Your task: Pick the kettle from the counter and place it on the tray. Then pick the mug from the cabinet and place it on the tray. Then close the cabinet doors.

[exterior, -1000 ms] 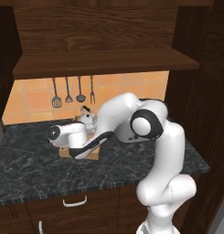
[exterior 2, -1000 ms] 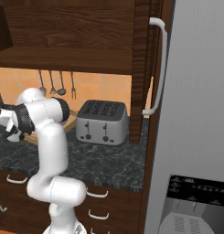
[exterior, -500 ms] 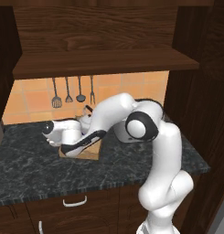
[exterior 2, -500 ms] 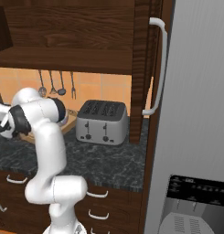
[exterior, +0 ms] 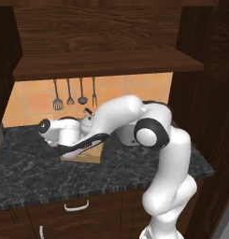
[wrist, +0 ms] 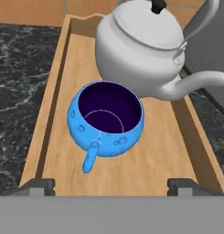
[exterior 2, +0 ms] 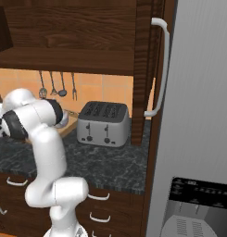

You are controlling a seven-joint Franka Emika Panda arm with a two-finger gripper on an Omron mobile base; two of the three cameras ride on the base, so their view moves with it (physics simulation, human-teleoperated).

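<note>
The blue mug [wrist: 105, 124] stands upright and empty on the light-wood tray [wrist: 49, 109], just beside the kettle [wrist: 141, 45], whose spout points away from the mug, and the tray lies on the dark counter [exterior: 36, 172] toward its back edge, under the hanging utensils [exterior: 74, 93]. The claw [wrist: 111, 185] is spread wide with nothing between its tips, poised just off the mug's handle. The likely risk is that as the arm pulls away toward the cabinet doors [exterior 2: 145, 69], a fingertip catches the handle and tips the mug or knocks it against the kettle.
</note>
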